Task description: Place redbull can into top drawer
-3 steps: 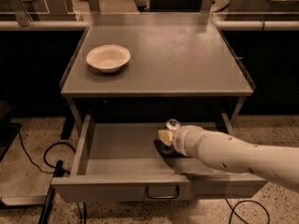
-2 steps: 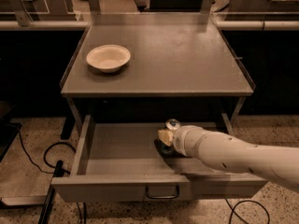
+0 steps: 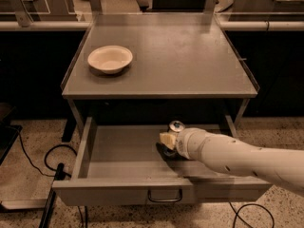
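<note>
The top drawer point(image 3: 118, 189) is pulled open under the grey table, its bar handle point(image 3: 165, 195) at the centre of the front panel. My white arm reaches in from the right, and my gripper point(image 3: 166, 144) is low inside the drawer, right of its middle. Just behind the gripper's wrist I see the silver top of the redbull can point(image 3: 176, 126), upright inside the drawer. The can's body is hidden by the gripper and arm. I cannot tell whether the gripper touches the can.
A shallow white bowl point(image 3: 110, 59) sits on the left of the grey table top point(image 3: 190, 56). Black cables point(image 3: 33, 163) lie on the speckled floor to the left of the drawer. A rail and dark cabinets run behind the table.
</note>
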### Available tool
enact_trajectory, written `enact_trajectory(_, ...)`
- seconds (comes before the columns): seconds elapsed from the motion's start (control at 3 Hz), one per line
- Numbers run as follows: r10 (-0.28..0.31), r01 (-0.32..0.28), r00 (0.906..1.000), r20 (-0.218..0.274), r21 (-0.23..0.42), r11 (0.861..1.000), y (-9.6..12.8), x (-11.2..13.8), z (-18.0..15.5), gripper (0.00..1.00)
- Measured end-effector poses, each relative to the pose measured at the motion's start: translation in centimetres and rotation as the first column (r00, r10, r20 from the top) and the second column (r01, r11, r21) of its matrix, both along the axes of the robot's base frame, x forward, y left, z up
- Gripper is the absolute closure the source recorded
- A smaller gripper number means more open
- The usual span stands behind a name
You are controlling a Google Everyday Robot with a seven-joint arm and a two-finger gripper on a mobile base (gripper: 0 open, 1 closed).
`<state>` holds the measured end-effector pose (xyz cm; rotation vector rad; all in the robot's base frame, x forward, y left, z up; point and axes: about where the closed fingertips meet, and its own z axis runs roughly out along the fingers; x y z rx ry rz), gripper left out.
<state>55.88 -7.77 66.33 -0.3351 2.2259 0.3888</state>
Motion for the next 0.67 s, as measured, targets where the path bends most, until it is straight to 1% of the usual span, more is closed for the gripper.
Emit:
enact_trajectory(0.33, 0.0, 0.0, 1.0, 0.0, 0.0, 1.0, 0.0, 0.0, 0.01, 0.0)
enact_trajectory(0.67, 0.0, 0.0, 1.0, 0.0, 0.0, 1.0, 0.0, 0.0, 0.01, 0.0)
